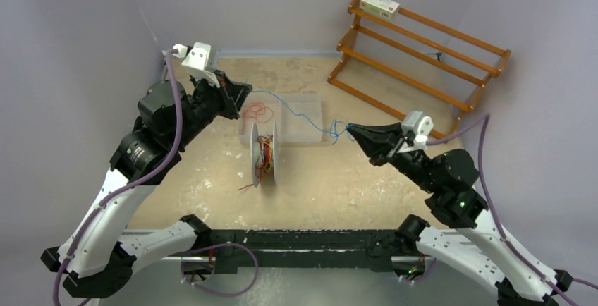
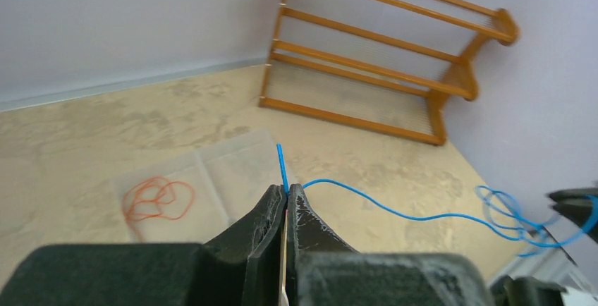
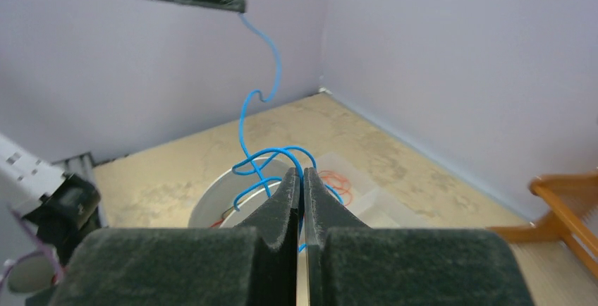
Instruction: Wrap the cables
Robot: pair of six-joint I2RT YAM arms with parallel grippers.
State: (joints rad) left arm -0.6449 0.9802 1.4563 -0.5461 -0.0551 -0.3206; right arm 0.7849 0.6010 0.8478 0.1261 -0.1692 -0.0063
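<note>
At the left of the worktop (image 1: pixel 211 179), the left end effector (image 1: pixel 244 106) is raised over the far corner with its fingers pressed together on one end of the blue cable (image 2: pixel 281 163). A short tail stands up past the tips, so the pinch sits just behind the cable end, presumably to keep that end anchored. Below it and slightly to the right, loose red cables (image 1: pixel 257 113) lie in a small tangle inside a shallow clear tray (image 1: pixel 307 108), apparently waiting their turn. Just in front of the tray a white spool (image 1: pixel 276 152) stands on edge with red strands bunched around its core and one end trailing onto the worktop; it is judged to be where the cables get wound. From the left pinch the blue cable runs in the air across the tray, sagging and kinked, not taut. It ends in several curly loops at the right end effector (image 1: pixel 350 129), whose fingers are also fully closed. Blue strand shows at its tips, so it appears to hold the other end. Holding both ends aloft seems meant to draw the strand out before wrapping. A wooden rack (image 2: pixel 352 120) stands at the far right, uninvolved.
</note>
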